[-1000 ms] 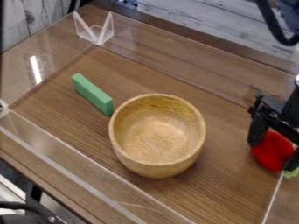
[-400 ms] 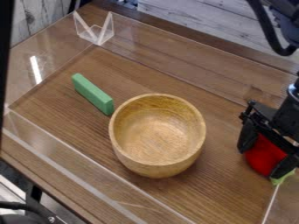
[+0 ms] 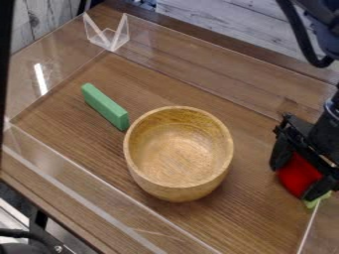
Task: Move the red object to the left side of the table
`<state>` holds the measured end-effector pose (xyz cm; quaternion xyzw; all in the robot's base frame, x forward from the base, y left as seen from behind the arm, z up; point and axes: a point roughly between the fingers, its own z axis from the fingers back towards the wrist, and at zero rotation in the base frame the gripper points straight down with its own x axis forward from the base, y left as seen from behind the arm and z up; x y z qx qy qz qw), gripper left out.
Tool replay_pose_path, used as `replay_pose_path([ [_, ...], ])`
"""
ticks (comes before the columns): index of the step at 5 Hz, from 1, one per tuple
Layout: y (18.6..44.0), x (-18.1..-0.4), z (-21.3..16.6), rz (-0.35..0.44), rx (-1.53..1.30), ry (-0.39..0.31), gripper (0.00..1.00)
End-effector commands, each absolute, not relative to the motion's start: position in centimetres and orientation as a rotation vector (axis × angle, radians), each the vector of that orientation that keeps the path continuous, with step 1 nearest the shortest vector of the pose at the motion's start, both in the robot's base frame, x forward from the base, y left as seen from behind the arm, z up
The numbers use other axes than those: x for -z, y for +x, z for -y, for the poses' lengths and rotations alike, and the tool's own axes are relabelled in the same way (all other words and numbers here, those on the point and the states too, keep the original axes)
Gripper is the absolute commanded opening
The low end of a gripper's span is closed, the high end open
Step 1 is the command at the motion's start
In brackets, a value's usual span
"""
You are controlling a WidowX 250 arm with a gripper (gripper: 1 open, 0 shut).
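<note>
The red object [image 3: 299, 177] is a small bright-red item with a green bit at its lower right, lying on the brown wood-grain table [image 3: 159, 89] near the right edge. My black gripper [image 3: 303, 157] hangs right over it, jaws open and straddling its top. The fingers [image 3: 281, 149] reach down beside the red object, which still rests on the tabletop. The arm rises out of view at the upper right.
A wooden bowl [image 3: 179, 152] sits in the middle of the table, left of the gripper. A green rectangular block [image 3: 105, 105] lies left of the bowl. Clear acrylic walls [image 3: 54, 60] border the table, with a clear bracket [image 3: 106, 32] at the back left.
The gripper has shifted slightly left and lower over the red object during the last second. Its jaws stay open.
</note>
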<state>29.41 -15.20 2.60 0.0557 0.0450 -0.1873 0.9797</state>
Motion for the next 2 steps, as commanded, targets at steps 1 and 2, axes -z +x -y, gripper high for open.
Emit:
replay_pose_path([
  [1, 30.27, -2.43, 15.63, -0.038, 0.450, 0.111, 1.00],
  [2, 30.53, -2.16, 15.76, -0.021, 0.518, 0.121, 1.00],
])
